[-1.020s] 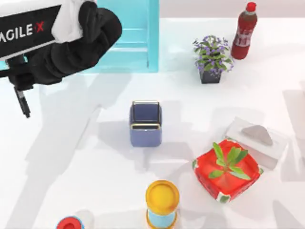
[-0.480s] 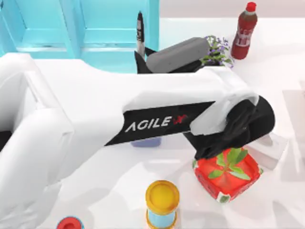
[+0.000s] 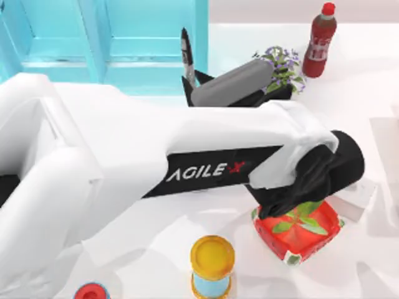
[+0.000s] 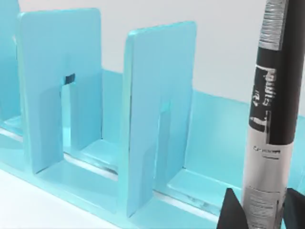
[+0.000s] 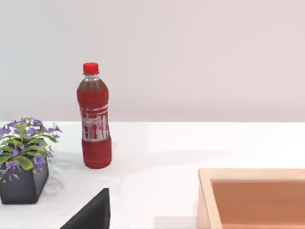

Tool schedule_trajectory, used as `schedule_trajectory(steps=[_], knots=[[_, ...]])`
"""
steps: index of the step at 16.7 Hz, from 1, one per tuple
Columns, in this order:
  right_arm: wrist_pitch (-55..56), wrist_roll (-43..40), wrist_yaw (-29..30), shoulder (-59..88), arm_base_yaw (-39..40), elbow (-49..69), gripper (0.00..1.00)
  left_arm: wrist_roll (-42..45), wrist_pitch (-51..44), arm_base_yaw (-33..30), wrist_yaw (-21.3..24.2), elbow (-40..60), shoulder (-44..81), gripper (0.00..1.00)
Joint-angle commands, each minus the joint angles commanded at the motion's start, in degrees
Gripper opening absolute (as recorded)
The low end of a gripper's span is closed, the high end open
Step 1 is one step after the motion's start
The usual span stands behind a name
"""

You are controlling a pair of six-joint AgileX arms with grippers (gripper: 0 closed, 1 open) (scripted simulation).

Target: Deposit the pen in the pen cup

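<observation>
Transport step: the left gripper (image 3: 187, 84) is closed on the pen (image 3: 186, 51), holding it upright beside the turquoise rack (image 3: 124, 43). Next, position the pen above the pen cup, hidden beneath the arm.

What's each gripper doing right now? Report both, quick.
Left gripper: shut on the pen, held up by the light-blue rack.
Right gripper: cannot be told.

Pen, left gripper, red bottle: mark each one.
pen (image 4: 271, 119), left wrist view, on its printed barrel
left gripper (image 3: 189, 83), top view, at the fingertips clamping the pen
red bottle (image 5: 95, 129), right wrist view, on its label
</observation>
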Motion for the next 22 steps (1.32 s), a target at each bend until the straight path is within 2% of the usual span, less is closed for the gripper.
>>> schedule_trajectory(steps=[9, 14, 22], knots=[[0.0, 0.0, 0.0, 0.0, 0.0, 0.0, 1.0, -9.5, -15.6, -0.1, -1.4, 5.5, 3.4, 0.0], [0.0, 0.0, 0.0, 0.0, 0.0, 0.0, 1.0, -10.6, -17.0, 0.1, -1.7, 6.3, 3.5, 0.0], [0.0, 0.0, 0.0, 0.0, 0.0, 0.0, 1.0, -10.6, -17.0, 0.1, -1.7, 6.3, 3.5, 0.6]])
